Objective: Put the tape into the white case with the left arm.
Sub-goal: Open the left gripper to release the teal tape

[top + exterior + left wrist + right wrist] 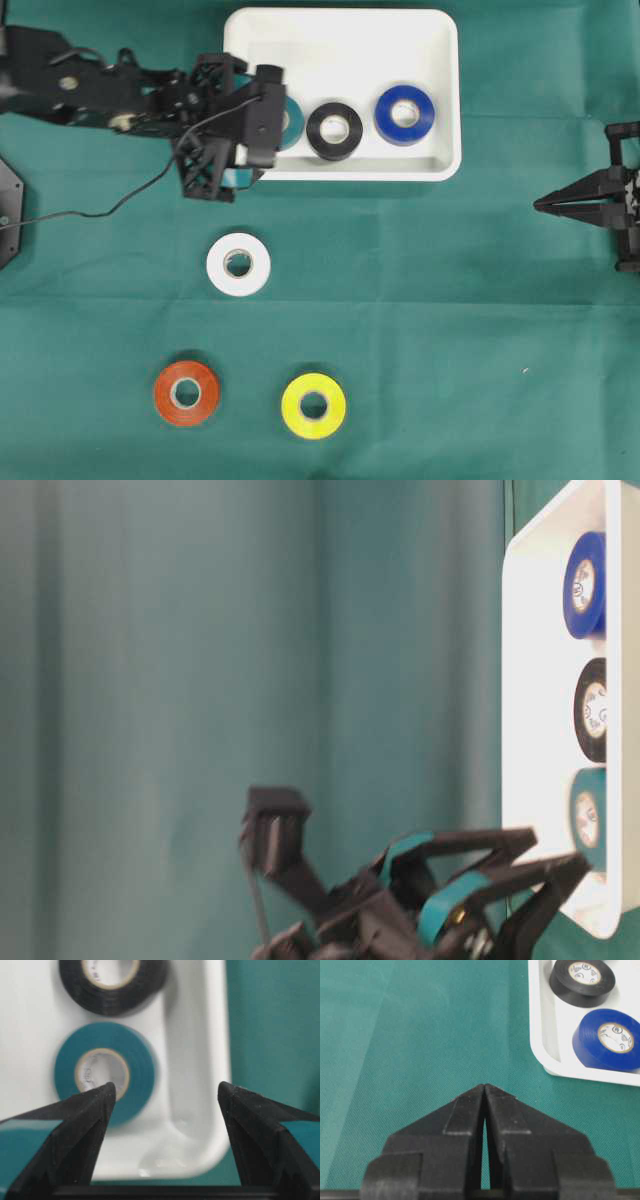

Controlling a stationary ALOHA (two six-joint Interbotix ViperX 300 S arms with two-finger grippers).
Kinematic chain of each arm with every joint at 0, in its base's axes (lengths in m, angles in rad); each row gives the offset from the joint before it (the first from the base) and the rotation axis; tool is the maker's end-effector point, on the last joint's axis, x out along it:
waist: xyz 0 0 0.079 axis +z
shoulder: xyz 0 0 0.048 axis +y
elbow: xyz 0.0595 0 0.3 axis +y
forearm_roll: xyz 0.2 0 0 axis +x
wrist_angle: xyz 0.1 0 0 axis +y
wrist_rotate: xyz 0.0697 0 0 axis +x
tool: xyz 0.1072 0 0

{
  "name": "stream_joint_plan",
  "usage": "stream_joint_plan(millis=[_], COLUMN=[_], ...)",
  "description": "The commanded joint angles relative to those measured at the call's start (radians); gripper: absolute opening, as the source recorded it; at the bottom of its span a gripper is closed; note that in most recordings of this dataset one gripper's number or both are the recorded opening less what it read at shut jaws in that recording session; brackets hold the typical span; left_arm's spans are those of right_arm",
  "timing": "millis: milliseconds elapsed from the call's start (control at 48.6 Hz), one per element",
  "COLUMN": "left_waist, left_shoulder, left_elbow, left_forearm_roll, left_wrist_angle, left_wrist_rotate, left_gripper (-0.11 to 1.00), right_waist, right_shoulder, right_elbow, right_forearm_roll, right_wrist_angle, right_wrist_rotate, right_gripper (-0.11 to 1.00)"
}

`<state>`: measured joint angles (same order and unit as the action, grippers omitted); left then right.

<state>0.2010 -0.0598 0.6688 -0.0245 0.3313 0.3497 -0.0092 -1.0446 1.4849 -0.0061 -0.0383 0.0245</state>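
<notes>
The left gripper (pixel 165 1095) hangs with jaws apart and empty; just beyond its tips the teal tape (pixel 105 1070) lies flat in the white case (pixel 200 1125). Pulling back low might, I think, snag the rim and shift the case.

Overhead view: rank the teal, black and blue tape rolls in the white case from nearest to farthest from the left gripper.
1. Teal roll: left end of the row in the white case, partly under the open left gripper.
2. Black roll: middle of the row.
3. Blue roll: right end, farthest.
</notes>
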Motion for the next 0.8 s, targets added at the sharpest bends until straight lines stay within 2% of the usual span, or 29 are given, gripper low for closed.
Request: stream_joint_plan(millis=[0,329,782], left_waist=[-0.025,-0.091,-0.140], left_shoulder=[-0.091,-0.318,-0.497], left_elbow=[0.031,0.184,0.327], left_forearm_roll=[-0.002,-0.002,-0.002], left_wrist_angle=[-0.003,-0.005,0.008], left_wrist_rotate=[-0.025,-0.129,-0.146], left_gripper=[0.82,0.82,0.82], right_waist=[0.000,0.000,0.000], right_shoulder=[0.005,0.003,0.002], right_elbow=[-0.011,-0.011,-0.011], right_forearm_roll=[0.000,0.000,0.000], right_wrist_angle=[-0.006,-0.006,-0.006], right_wrist_rotate=[0.002,0.002,0.002], right_gripper=[-0.09,-0.09,-0.09])
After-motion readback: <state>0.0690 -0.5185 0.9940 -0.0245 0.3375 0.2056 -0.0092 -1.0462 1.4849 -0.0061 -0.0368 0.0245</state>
